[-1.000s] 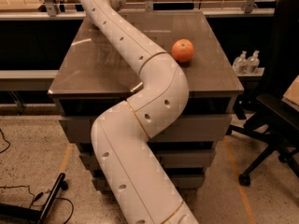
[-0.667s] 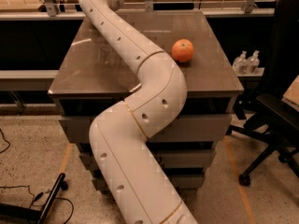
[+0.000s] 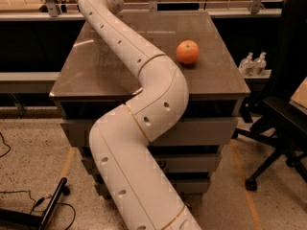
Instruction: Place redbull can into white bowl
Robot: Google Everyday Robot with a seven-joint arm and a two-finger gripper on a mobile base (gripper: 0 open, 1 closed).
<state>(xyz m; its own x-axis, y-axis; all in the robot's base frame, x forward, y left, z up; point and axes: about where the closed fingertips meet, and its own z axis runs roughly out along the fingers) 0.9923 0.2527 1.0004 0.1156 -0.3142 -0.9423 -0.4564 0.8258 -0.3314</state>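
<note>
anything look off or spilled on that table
Nothing looks spilled, tipped or damaged. The orange sits whole on the table. One oddity: no redbull can or white bowl is in view, and the arm stretches across the table with its tool out of view beyond the top-left edge.

There is only one camera. It sits high up, close to where the white arm (image 3: 158, 95) starts, and it looks forward and down. The thick part of the arm fills the bottom at 6 o'clock, very near the lens, then snakes away toward 11 o'clock. The gripper is out of sight past the top edge there. The table (image 3: 216, 78) is in the middle, a bit farther off. An orange (image 3: 187, 51) sits toward 1 o'clock, and a black chair (image 3: 288, 114) is at 3 o'clock.
</note>
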